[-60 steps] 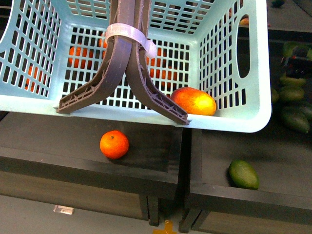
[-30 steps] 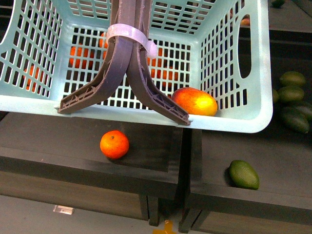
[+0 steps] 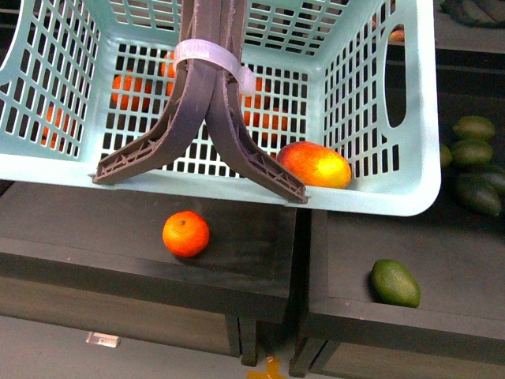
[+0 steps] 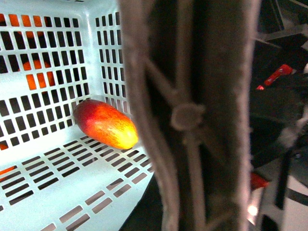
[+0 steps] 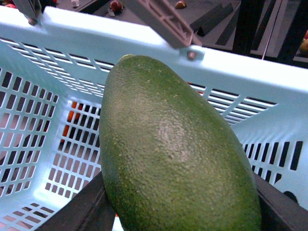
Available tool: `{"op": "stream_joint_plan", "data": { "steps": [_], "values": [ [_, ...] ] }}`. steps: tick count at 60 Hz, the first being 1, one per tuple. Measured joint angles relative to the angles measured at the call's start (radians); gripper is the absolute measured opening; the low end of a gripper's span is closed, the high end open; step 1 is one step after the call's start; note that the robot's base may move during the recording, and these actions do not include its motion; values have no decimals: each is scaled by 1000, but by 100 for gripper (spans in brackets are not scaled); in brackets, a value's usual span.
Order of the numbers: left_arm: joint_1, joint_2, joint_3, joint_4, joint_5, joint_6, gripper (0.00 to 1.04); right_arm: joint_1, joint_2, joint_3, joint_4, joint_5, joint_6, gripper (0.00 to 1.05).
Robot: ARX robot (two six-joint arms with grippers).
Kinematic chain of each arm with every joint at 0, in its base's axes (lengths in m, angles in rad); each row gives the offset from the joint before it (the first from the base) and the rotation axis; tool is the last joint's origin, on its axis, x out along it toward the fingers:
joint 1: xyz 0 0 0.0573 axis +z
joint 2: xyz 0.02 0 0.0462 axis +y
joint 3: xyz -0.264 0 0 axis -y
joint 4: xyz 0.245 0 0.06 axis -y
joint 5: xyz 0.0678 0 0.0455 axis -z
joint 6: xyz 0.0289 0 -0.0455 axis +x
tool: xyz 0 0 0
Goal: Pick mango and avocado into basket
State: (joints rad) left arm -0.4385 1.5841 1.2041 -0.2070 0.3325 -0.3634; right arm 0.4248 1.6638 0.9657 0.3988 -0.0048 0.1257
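- Right gripper [image 5: 180, 211] first: its dark fingers [image 5: 82, 211] show at the lower left and lower right of the right wrist view, closed on either side of the avocado [image 5: 173, 144]. It has the fruit gripped.
- The avocado fills the middle of that frame. Its long axis runs from upper left down to lower right, with the narrower end at upper left.
- And here's what matters: the basket [image 5: 48, 96] opens out to the left of the fruit, with its slotted floor showing there. The rim crosses the top of the frame and a wall shows at right. I'd say the avocado hangs over the opening, so letting go should be enough.
- Over to the front view, left of centre: the handle [image 3: 207, 103] rises out of the top of the frame.
- Right of it, the mango [image 3: 314, 164] already lies in the basket's lower right corner.
- Lower right, a second avocado [image 3: 394, 283] sits on the dark shelf [image 3: 442, 260].
- The left gripper shows in no view. The blurred handle fills the left wrist view, so I can't tell its grip.
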Motion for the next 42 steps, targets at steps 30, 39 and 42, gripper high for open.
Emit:
{"op": "stream_joint_plan", "data": {
  "steps": [30,39,42],
  "values": [
    [0,0,0,0,-8,-2,6,-58,-390,-215,34,111,68,97],
    [0,0,0,0,-6,-5,6,-93,-601,-360,-1,158,98,97],
    [0,0,0,0,-5,-5,6,-101,-681,-418,-29,171,107,97]
  ]
}}
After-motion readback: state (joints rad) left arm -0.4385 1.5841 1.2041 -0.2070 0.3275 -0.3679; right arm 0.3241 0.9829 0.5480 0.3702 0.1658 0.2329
